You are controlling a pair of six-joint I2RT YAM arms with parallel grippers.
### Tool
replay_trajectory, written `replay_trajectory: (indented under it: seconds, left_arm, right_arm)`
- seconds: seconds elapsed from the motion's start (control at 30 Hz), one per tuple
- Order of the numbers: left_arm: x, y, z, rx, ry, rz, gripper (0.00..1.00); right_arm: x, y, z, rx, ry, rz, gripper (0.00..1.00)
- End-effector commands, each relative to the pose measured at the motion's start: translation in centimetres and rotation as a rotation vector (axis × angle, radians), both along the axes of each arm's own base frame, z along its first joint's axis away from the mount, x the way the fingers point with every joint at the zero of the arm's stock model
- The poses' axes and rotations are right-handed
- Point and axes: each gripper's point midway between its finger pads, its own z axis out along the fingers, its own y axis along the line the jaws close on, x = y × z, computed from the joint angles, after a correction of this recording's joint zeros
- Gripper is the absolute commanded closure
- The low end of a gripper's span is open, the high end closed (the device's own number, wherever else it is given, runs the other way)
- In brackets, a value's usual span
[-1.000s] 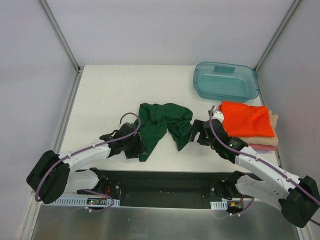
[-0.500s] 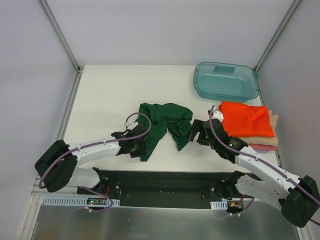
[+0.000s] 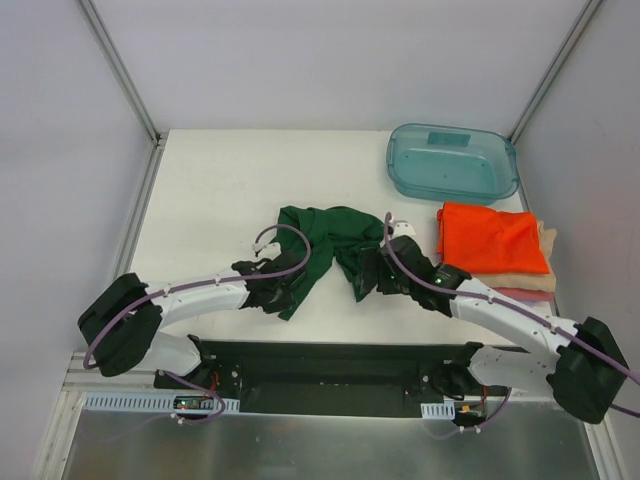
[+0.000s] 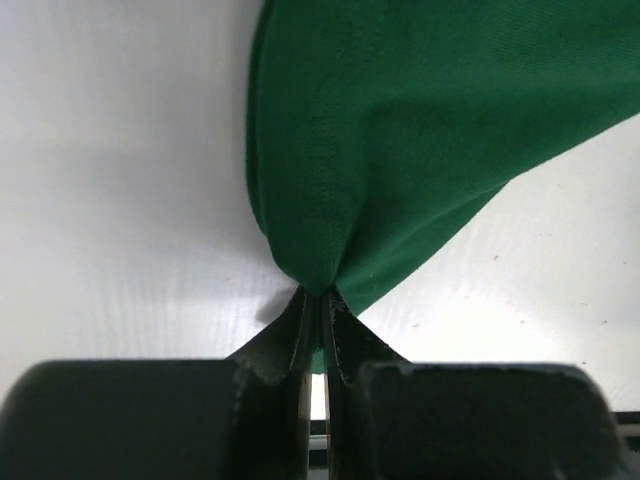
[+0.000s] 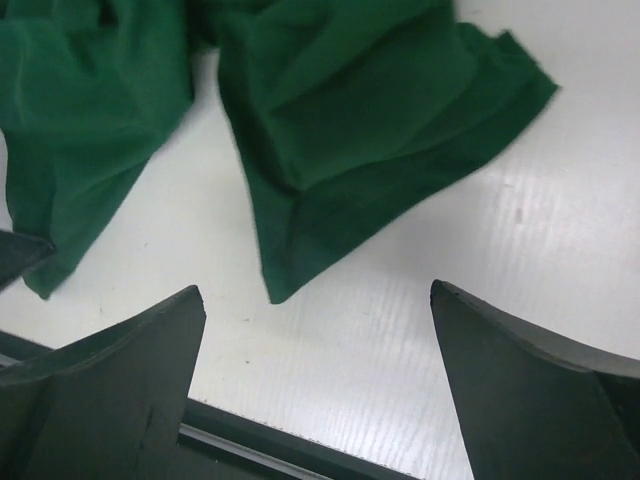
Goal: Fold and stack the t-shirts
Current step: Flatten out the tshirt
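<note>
Green t-shirt (image 3: 322,240) lies crumpled mid-way across the table (image 3: 210,190). Left gripper (image 4: 318,305) is clamped on its near-left hem. Right gripper (image 5: 315,300), wide apart and empty, hovers with the shirt's near-right corner just ahead.

Right end effector (image 5: 315,295) advanced left toward green t-shirt (image 3: 325,240).

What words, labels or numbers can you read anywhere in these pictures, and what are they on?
None readable.
The green t-shirt, the orange t-shirt and the teal tub show no print.
The circuit boards at the arm bases are too small to read.
</note>
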Motion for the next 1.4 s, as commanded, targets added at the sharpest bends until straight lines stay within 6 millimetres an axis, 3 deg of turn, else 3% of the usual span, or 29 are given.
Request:
replay_trajectory:
  seconds: [0.0, 0.07, 0.23, 0.3, 0.5, 0.63, 0.77, 0.8, 0.93, 1.03, 1.13, 1.37]
  left_arm:
    - [0.4, 3.0, 1.5, 0.08, -0.086, 0.041, 1.0]
    - [0.7, 3.3, 2.3, 0.065, -0.126, 0.053, 1.0]
    - [0.9, 3.5, 4.4, -0.02, -0.2, 0.091, 1.0]
    - [1.0, 4.0, 4.9, -0.037, -0.232, 0.111, 1.0]
    - [1.5, 4.9, 6.1, -0.061, -0.309, 0.144, 1.0]
    - [1.7, 4.9, 6.7, -0.077, -0.331, 0.149, 1.0]
    - [1.7, 4.8, 7.1, -0.088, -0.337, 0.144, 1.0]
    - [1.7, 4.8, 7.1, -0.089, -0.338, 0.144, 1.0]
    - [1.8, 4.9, 7.3, -0.09, -0.347, 0.15, 1.0]
    - [2.4, 5.2, 8.2, -0.074, -0.382, 0.152, 1.0]
    - [3.5, 6.2, 10.8, -0.047, -0.463, 0.18, 1.0]
    - [6.4, 10.1, 20.8, -0.048, -0.725, 0.307, 1.0]
  right_arm:
    - [0.1, 4.1, 1.2, -0.048, -0.032, 0.166, 0.03]
    - [0.0, 5.5, 0.8, -0.069, -0.019, 0.192, 0.01]
    - [-0.1, 7.9, -1.0, -0.117, -0.015, 0.207, 0.09]
    - [-0.1, 7.9, -1.9, -0.152, -0.001, 0.197, 0.13]
    - [0.8, 7.1, -3.2, -0.215, -0.017, 0.137, 0.38]
    - [1.6, 6.5, -3.6, -0.252, -0.052, 0.101, 0.41]
    - [1.6, 7.2, -4.5, -0.263, -0.025, 0.123, 0.45]
    - [1.5, 7.3, -4.7, -0.267, -0.021, 0.126, 0.48]
    - [1.7, 6.8, -4.7, -0.287, -0.022, 0.103, 0.83]
    - [2.1, 5.1, -2.6, -0.313, -0.069, 0.054, 0.96]
    - [3.0, 2.5, 1.6, -0.333, -0.153, -0.013, 0.99]
    - [4.9, -3.5, 10.6, -0.261, -0.3, -0.123, 0.99]
